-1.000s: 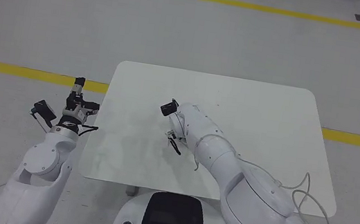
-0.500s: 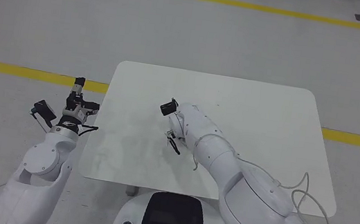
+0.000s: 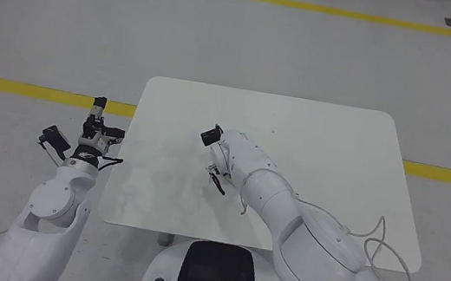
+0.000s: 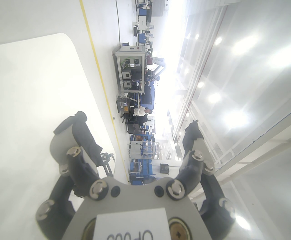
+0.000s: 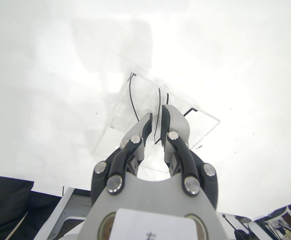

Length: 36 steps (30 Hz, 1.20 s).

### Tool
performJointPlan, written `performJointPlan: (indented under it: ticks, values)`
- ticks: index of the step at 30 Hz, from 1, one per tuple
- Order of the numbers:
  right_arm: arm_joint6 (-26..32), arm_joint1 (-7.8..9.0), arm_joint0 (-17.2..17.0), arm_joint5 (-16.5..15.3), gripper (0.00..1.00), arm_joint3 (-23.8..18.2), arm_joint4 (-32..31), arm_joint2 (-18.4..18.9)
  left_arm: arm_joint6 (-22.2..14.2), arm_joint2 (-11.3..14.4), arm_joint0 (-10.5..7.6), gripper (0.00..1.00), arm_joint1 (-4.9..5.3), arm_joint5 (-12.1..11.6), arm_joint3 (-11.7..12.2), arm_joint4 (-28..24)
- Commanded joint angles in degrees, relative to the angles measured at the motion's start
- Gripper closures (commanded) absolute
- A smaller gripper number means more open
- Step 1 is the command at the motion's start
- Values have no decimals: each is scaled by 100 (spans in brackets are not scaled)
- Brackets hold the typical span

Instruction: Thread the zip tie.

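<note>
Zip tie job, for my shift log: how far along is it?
Done: nothing looks threaded; black zip ties lie loose on the clear plate. In hand: the right end effector is low over the plate, fingers narrowly open astride one tie, not clamped. To do: grip it and thread it; the left end effector hangs open and empty beside the table.

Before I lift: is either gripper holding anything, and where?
Nothing looks clamped. The right gripper straddles a zip tie along its strap, gaps showing beside both fingers. The left gripper is open and empty.
</note>
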Motion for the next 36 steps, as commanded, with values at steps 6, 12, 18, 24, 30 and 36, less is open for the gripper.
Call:
performJointPlan:
  ticks: [6, 12, 18, 24, 30, 36]
  values:
    - [10, -26, 7, 42, 100, 27, -40, 19, 0, 0, 0, 0, 0, 0, 0, 0]
    - [7, -45, 12, 71, 100, -29, -102, 26, 0, 0, 0, 0, 0, 0, 0, 0]
    - [19, -45, 14, 40, 100, -149, -189, 30, 0, 0, 0, 0, 0, 0, 0, 0]
    - [56, -7, 19, 12, 100, -327, -280, 58, 0, 0, 0, 0, 0, 0, 0, 0]
    - [97, 71, -16, 111, 100, -575, -369, 122, 0, 0, 0, 0, 0, 0, 0, 0]
    - [144, 211, -117, 187, 100, -926, -458, 244, 0, 0, 0, 0, 0, 0, 0, 0]
